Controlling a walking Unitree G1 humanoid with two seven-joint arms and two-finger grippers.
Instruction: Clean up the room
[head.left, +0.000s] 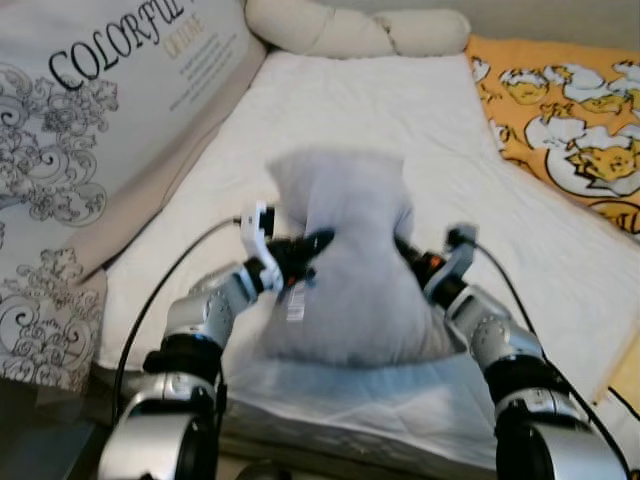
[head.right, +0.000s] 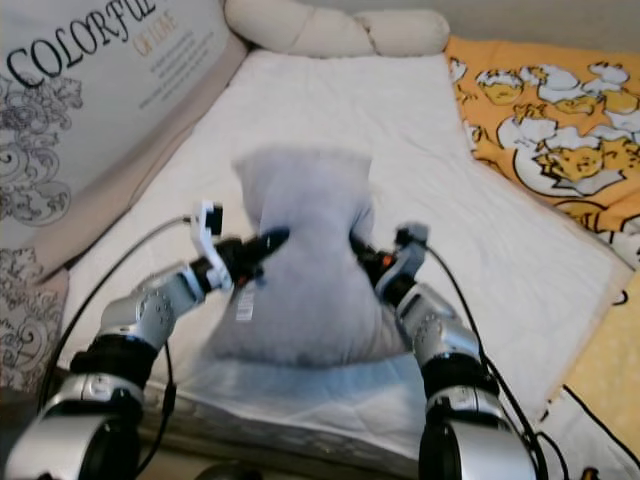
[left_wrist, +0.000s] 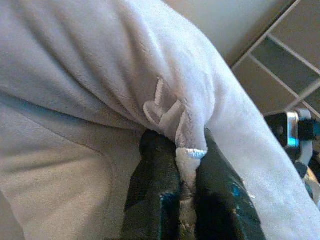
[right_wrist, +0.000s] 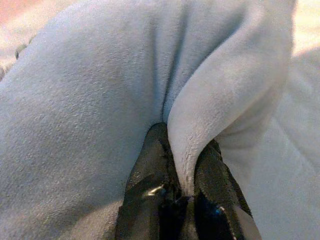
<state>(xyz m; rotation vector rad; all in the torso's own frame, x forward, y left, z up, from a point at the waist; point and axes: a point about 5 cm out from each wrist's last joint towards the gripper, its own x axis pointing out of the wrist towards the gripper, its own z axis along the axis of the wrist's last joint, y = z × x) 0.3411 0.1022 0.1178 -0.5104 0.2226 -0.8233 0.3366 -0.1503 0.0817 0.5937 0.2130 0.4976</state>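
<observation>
Along the far left leans a large printed cushion (head.left: 90, 130) lettered "COLORFUL", beside the bed (head.left: 400, 110) with its white quilted cover. Next comes the left gripper (head.left: 318, 242), its jaws clamped on a fold at the left edge of the grey plush pillow (head.left: 345, 260), near a small sewn-in label (head.left: 296, 305). That pillow stands upright over the bed's near end, held between both arms. On its right side, the right gripper (head.left: 405, 250) pinches another fold, jaws closed on the fabric. Farthest right lies an orange chick-print blanket (head.left: 570, 120).
</observation>
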